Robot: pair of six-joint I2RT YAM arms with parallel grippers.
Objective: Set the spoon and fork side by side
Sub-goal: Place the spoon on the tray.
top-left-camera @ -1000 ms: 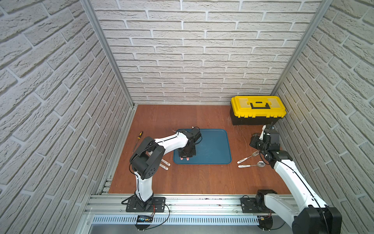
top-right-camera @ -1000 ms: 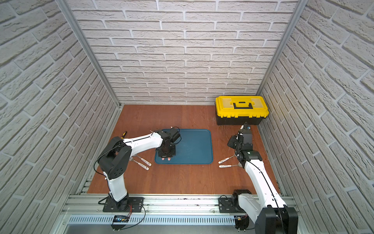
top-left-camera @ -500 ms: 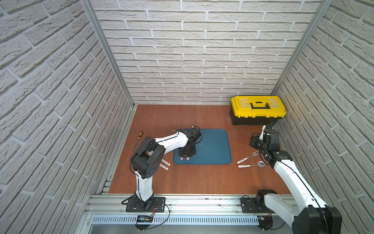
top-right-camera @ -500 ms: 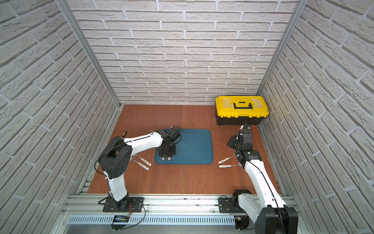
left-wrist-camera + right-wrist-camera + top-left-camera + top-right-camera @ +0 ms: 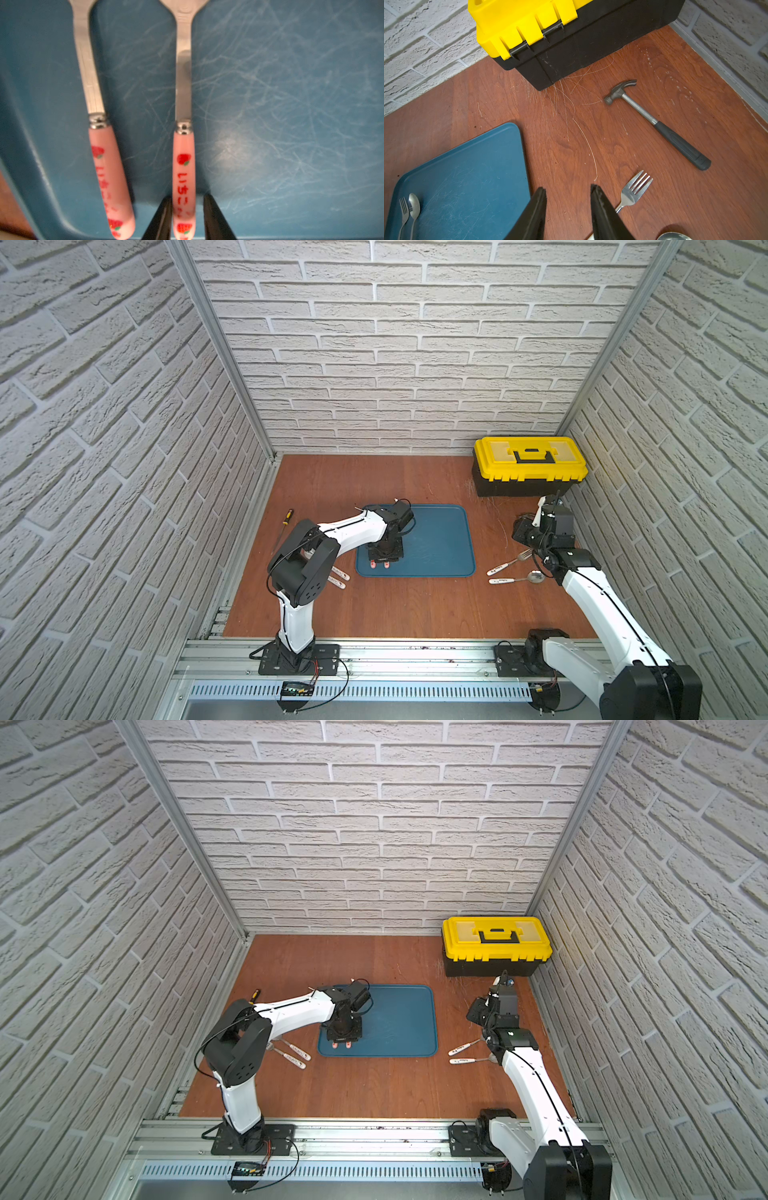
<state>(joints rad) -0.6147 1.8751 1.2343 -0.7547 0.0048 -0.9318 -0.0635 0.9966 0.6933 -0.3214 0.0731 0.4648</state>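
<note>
White brick panels on three sides, scratched brown tabletop below, blue tray at centre. On the tray, close to its near-left corner: spoon and fork, both pink-handled with strawberry prints. Flat, nearly parallel, handles toward the robot, heads toward the back wall, fork on the rim side. Narrow strip of tray between them, no contact. Reads as the wanted pairing already laid out.

Left gripper low over the spoon's handle end, pointing down. Slightly parted, one of the fingers clear of the handle by a sliver of blue, the other close against it or barely off; hard to tell. No real clamp by the look, so nothing carried. Straddles the handle end rather than the neck, probably to keep the bowl level and the wrist clear of the fork alongside.

Right gripper off to the side over bare wood, between tray edge and a white-handled fork. Parted, empty. Likely parked there to leave the tray free for its partner.

Elsewhere, not part of the job: white-handled spoon, hammer, yellow toolbox against the back wall, screwdriver, another cutlery pair beside the left arm.

Likely remaining: straight lift away without nudging either handle.
</note>
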